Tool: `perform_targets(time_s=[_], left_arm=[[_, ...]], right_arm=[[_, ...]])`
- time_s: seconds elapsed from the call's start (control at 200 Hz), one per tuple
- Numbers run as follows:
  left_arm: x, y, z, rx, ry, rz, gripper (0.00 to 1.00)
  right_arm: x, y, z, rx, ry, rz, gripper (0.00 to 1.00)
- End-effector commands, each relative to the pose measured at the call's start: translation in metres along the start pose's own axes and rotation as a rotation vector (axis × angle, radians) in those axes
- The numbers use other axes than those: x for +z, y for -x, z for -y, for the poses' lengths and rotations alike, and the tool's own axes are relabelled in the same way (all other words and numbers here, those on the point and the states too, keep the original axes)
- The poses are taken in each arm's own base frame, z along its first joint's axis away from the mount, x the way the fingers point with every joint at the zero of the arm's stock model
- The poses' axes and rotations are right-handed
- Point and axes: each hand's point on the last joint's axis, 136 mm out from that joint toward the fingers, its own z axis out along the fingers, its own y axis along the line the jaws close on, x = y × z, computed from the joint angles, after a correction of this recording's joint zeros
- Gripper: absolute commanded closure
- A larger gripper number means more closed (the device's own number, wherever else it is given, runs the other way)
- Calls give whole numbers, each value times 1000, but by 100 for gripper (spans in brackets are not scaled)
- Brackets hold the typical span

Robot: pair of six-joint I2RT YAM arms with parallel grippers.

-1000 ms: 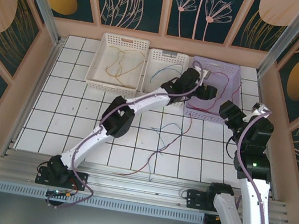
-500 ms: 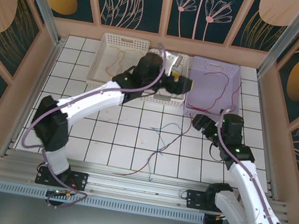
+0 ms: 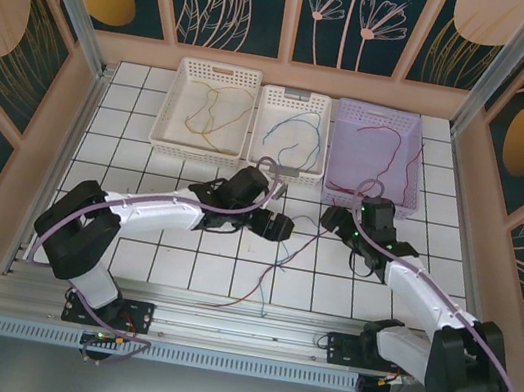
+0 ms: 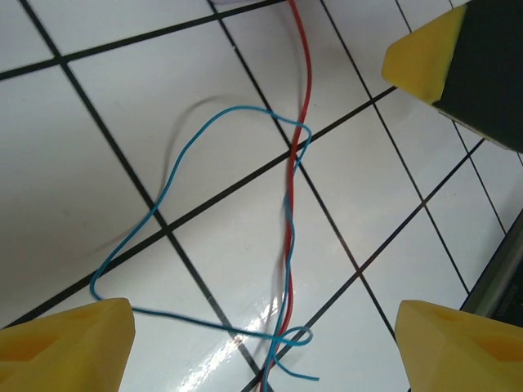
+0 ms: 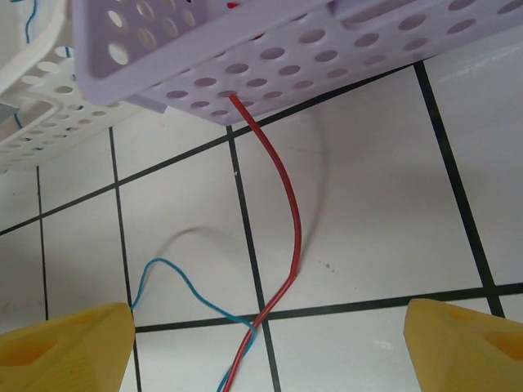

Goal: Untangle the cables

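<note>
My left pincer (image 3: pixel 280 228) and right pincer (image 3: pixel 331 218) gape empty. Red cable (image 4: pixel 288 245) and blue cable (image 4: pixel 155 214) lie twisted on the counter (image 3: pixel 131 132) between them: light, limp, slippery. I'd pinch blue's loop, 9 o'clock of red.

The top external camera looks steeply down from above and behind the arm bases (image 3: pixel 110 311) over the whole tiled table (image 3: pixel 128 147). Each wrist camera hangs close above the tiles, facing down past its yellow fingertips (image 4: pixel 65 343); both share the crossed red cable (image 4: pixel 290 245) and blue cable (image 4: pixel 163 204) between the tips
</note>
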Motion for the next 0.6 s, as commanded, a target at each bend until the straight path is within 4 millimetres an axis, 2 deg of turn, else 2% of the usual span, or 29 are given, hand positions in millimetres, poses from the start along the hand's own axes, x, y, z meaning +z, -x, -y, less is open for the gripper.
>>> perform_targets(time_s=[0.0, 0.22, 0.44, 0.54, 0.596], left_arm=[[-3, -1, -3, -25, -2, 32, 17], [14, -10, -9, -51, -2, -9, 17], [24, -13, -24, -56, 71, -31, 18], [35, -19, -38, -57, 127, -58, 23], [37, -23, -42, -57, 143, -68, 29]], right_arm=[[10, 6, -1, -2, -10, 38, 15], [25, 6, 5, -12, -51, 27, 16], [33, 8, 6, -23, -72, 27, 17], [35, 12, 5, -28, -72, 31, 17], [38, 13, 3, -32, -71, 31, 18]])
